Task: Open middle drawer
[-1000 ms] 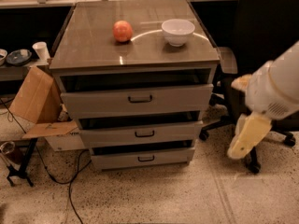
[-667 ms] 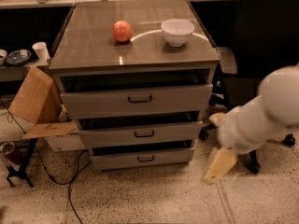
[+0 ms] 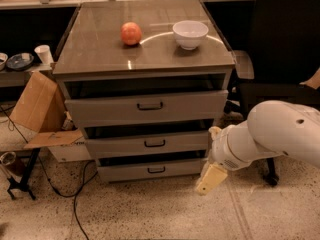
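One middle drawer, flat grey panel, black bar handle; cream gripper beside, state unclear.

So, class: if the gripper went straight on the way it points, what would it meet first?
Probably the speckled floor. The gripper hangs low, right of the lowest drawer, angled down-left, so it seems to miss the middle drawer, though depth is unclear.
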Tool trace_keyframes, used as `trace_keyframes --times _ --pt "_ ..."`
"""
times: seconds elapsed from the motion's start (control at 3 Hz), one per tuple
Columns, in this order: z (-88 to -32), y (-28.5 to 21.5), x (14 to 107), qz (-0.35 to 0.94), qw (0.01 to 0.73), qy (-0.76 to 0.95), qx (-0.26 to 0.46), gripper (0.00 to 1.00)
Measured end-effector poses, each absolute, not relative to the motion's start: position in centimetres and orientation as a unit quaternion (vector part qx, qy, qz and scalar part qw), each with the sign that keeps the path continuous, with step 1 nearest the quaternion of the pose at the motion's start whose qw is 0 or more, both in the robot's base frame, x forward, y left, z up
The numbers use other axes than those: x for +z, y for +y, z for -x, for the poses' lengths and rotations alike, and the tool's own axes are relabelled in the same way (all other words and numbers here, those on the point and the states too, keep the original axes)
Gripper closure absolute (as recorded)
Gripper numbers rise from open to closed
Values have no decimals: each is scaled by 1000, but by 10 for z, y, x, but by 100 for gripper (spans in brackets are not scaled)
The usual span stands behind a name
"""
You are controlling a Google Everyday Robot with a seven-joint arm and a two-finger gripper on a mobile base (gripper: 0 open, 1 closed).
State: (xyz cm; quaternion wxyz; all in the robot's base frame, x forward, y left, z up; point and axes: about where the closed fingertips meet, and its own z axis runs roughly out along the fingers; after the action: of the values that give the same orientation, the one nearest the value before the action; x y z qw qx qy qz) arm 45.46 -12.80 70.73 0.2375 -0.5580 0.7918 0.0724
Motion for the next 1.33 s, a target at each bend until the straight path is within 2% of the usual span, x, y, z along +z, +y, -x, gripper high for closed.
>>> trace_keyframes --times 0.67,1.33 --pt "-466 -122 705 569 246 782 65 0" --pt "-537 -98 641 591 250 763 72 0"
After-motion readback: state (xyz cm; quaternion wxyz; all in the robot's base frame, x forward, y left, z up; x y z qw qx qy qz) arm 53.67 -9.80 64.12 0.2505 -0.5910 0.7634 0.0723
